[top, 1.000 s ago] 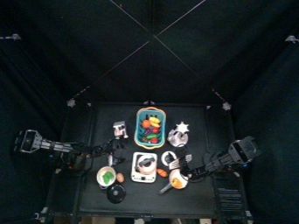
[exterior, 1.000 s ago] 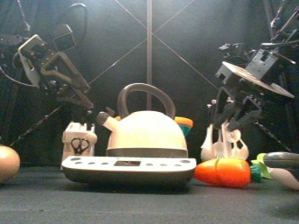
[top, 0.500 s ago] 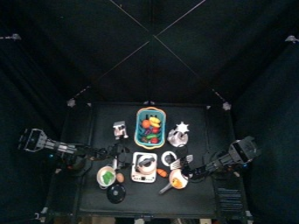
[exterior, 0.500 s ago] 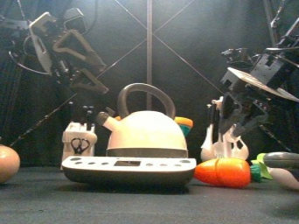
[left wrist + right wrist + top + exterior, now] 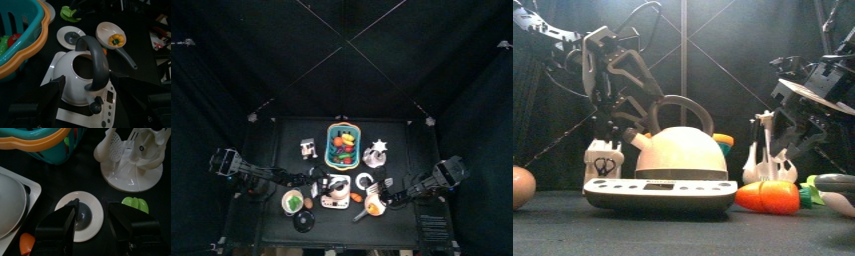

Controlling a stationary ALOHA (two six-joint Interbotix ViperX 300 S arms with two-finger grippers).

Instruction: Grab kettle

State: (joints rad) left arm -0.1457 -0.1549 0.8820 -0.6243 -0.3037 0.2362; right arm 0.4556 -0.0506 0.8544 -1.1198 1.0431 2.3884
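The kettle is cream-white with a black arched handle. It stands on a white scale at the table's front middle, and shows in the top view too. My left gripper hangs just behind and left of the kettle. In the left wrist view its jaws stand open either side of the kettle, above it and not touching. My right gripper is open to the kettle's right. In the right wrist view it hovers over a white lid with a black knob.
A teal basket with an orange rim stands behind the kettle. A white utensil rack, a carrot and a bowl lie to the right. A small white box and a brown ball lie to the left.
My left arm has swung right, at about the same height, to close behind the kettle. The right gripper has barely moved.
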